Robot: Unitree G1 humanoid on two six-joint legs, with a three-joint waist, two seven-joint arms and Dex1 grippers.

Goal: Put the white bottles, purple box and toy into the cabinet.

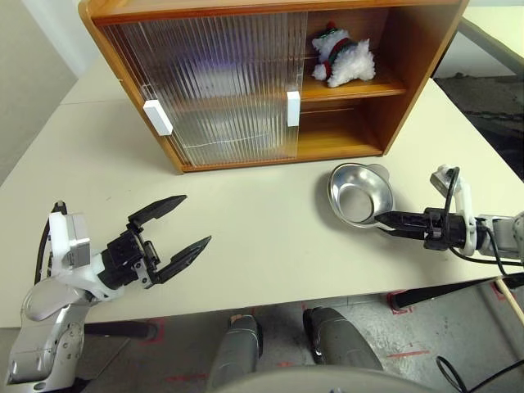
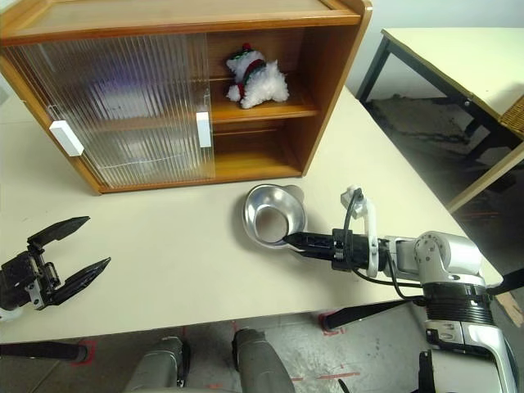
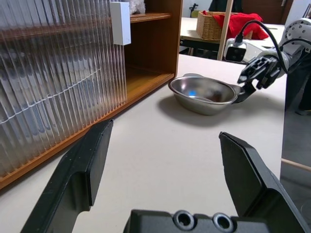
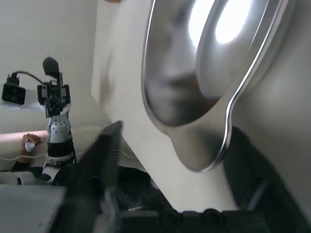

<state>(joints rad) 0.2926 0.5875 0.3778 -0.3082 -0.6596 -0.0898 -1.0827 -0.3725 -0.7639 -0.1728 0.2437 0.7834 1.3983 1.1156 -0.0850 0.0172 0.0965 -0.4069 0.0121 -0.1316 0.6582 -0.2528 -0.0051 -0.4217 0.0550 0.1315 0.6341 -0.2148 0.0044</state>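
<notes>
Cabinet (image 1: 246, 82) fills the top centre of the head view, standing at the back of the cream worktop (image 1: 262, 262). Its two ribbed sliding doors (image 1: 205, 90) with white handles cover the left part, and the right bay stands open. The toy (image 1: 342, 56), a white plush snowman with a red-and-green hat, lies on the inner shelf (image 1: 352, 88) in that open bay; the compartment under the shelf shows only bare wood. What sits behind the ribbed doors cannot be made out.

A round steel bowl (image 1: 360, 192) sits on the worktop at right of centre, in front of the open bay and clear of the cabinet's lower edge. The right gripper (image 1: 391, 221) reaches in from the right edge of the frame with its fingers at the bowl's near rim; in the right wrist view one finger lies on each side of the rim lip, and whether they pinch it cannot be told.

The left gripper (image 1: 173, 231) hovers at lower left with its fingers spread wide, holding nothing. Between it and the bowl the worktop is bare, with open room to the front edge.

Grey floor with red tape marks shows below the worktop, and another table stands at upper right.
</notes>
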